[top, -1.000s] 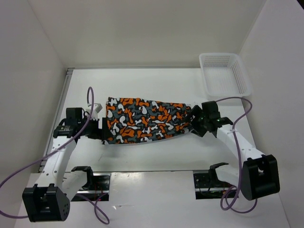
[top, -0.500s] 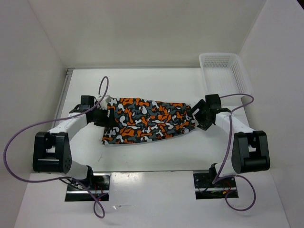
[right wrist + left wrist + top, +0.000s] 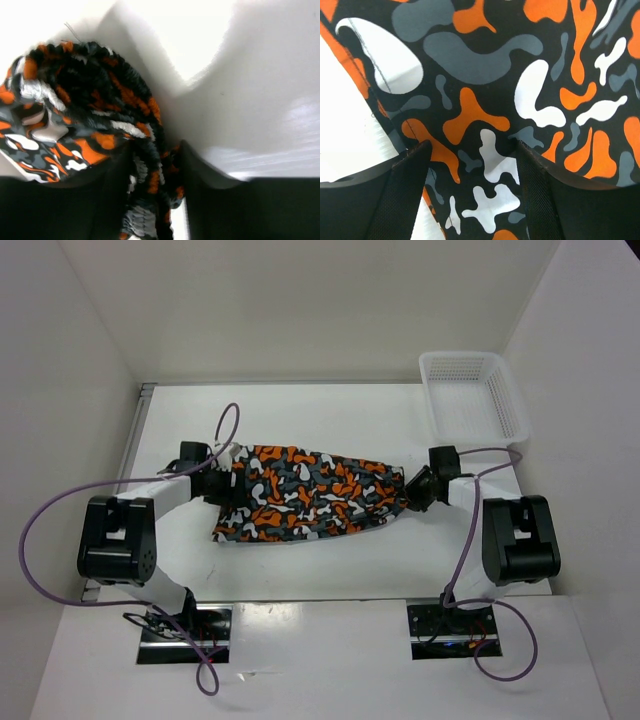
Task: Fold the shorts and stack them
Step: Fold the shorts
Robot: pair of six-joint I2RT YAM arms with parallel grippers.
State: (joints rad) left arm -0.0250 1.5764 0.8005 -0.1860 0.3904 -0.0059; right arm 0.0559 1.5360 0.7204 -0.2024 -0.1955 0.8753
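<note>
The shorts [image 3: 310,495], camouflage in orange, grey, black and white, lie spread flat across the middle of the table. My left gripper [image 3: 217,480] is at their left edge. In the left wrist view it [image 3: 470,147] stands open, its fingers [image 3: 407,170] pressed down on either side of a flat patch of cloth [image 3: 485,85]. My right gripper [image 3: 415,490] is at the shorts' right end. In the right wrist view it [image 3: 156,150] is shut on the bunched, gathered waistband [image 3: 150,165], which rises off the table between the fingers.
A white mesh basket [image 3: 510,405] stands at the back right corner, just behind the right gripper. Bare white table [image 3: 300,410] lies behind and in front of the shorts. White walls close in on the left, back and right.
My right gripper has closed on the waistband at the shorts' right end. The left gripper has moved up to the left edge and settled onto the cloth, its jaws slightly narrower.
</note>
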